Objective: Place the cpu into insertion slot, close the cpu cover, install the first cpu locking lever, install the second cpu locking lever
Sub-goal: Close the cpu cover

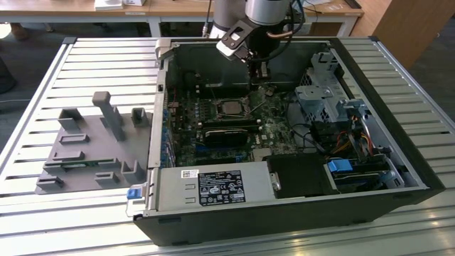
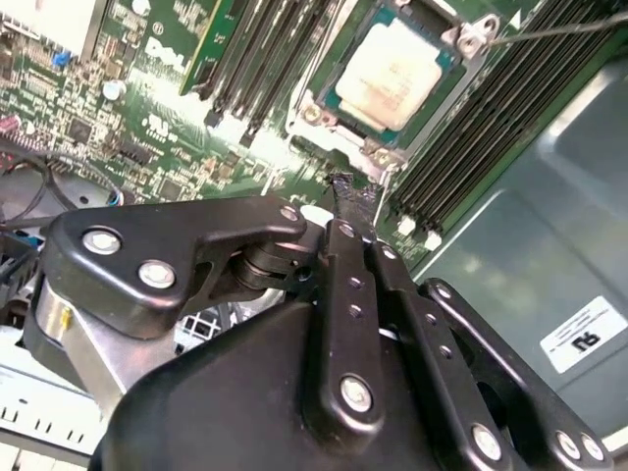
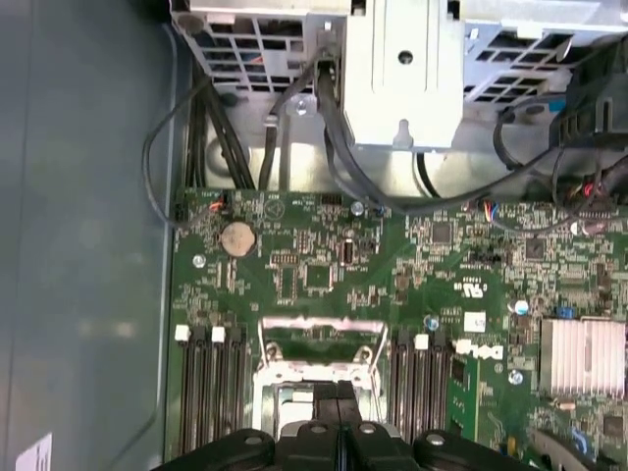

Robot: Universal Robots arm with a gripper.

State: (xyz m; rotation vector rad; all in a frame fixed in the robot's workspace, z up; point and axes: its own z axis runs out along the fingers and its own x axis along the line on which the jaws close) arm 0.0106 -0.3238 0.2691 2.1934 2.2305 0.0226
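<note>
Two empty fingers (image 2: 345,245) meet near the cpu (image 2: 397,69), whose top the second wrist view shows.

Arm (image 1: 267,10): silver-grey cylindrical links, black cable (image 1: 291,24) looped beside the wrist, pale grey boxy block (image 1: 231,41) mounted at the wrist. The gripper (image 2: 353,196) is matte black throughout: rounded linkage bars on a bulky domed housing, with silver round-head screws (image 2: 103,240) at each pivot and a bare metal bracket under one link. Fingers (image 2: 343,285) are narrow black bars with a row of small screws, ending in rough dark tips.
</note>
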